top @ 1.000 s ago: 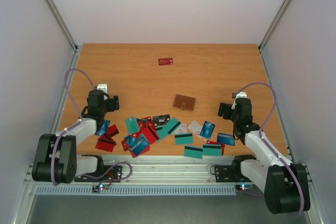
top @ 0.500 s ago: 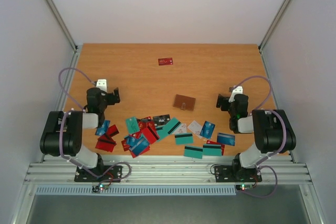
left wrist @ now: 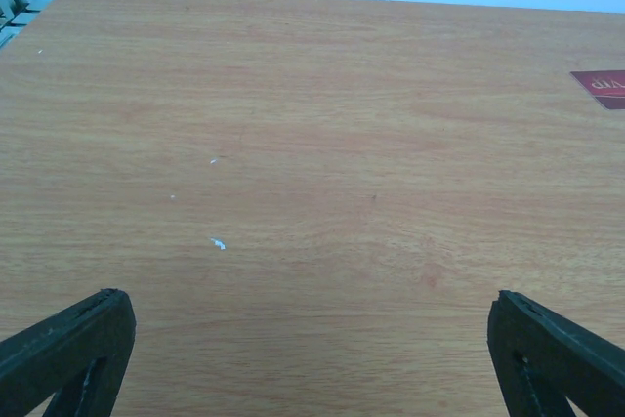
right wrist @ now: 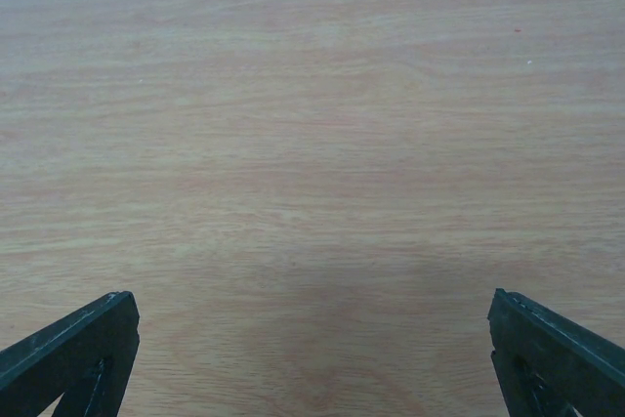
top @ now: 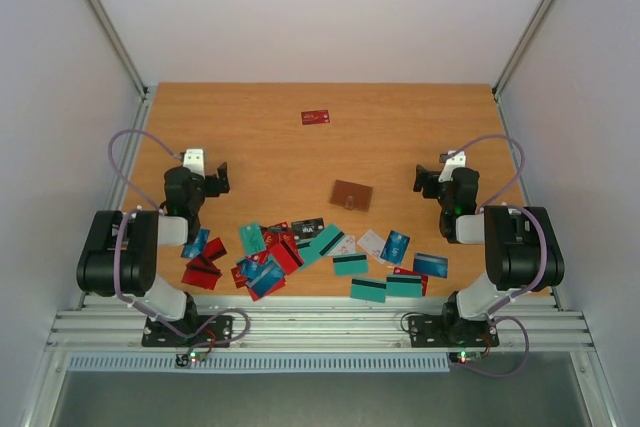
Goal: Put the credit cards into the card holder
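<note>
Tabletop (top: pixel 270 137), credit cards (top: pixel 252 238) unmoved; arms (top: pixel 120 252) newly upright.

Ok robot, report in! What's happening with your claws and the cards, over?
Left gripper open, empty. Right gripper open, empty. Card holder lies flat, untouched; credit cards scattered nearby, one red card far off. Nothing blocking.
</note>
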You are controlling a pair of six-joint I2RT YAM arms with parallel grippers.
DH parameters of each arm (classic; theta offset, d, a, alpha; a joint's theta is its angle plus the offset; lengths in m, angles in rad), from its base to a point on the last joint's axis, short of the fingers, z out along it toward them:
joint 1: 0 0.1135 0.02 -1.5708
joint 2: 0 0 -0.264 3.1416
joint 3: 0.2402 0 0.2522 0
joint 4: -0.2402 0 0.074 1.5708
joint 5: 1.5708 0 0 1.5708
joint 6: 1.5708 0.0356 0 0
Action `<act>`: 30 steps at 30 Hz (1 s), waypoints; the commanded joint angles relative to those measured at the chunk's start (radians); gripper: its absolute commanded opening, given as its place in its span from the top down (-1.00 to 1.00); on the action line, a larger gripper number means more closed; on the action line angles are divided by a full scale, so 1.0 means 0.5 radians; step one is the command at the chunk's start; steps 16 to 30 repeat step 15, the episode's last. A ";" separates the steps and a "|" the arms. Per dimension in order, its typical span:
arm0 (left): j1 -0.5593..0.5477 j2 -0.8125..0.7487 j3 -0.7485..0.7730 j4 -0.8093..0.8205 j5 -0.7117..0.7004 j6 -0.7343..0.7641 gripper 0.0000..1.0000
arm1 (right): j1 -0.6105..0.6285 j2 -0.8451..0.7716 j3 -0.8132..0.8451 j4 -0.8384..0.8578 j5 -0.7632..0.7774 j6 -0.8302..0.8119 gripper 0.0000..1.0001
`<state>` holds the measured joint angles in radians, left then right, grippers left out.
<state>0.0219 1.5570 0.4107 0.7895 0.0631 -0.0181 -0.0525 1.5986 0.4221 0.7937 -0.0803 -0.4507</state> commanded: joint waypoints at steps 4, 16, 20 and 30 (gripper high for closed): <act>-0.004 0.008 -0.012 0.213 -0.003 0.030 -0.99 | -0.012 -0.015 0.008 0.060 -0.014 -0.011 -0.97; -0.004 0.010 -0.013 0.213 -0.001 0.030 -0.99 | -0.012 -0.016 0.006 0.064 -0.017 -0.010 -0.97; -0.004 0.010 -0.013 0.213 -0.001 0.030 -0.99 | -0.012 -0.016 0.006 0.064 -0.017 -0.010 -0.97; -0.004 0.010 -0.013 0.213 -0.001 0.030 -0.99 | -0.012 -0.016 0.006 0.064 -0.017 -0.010 -0.97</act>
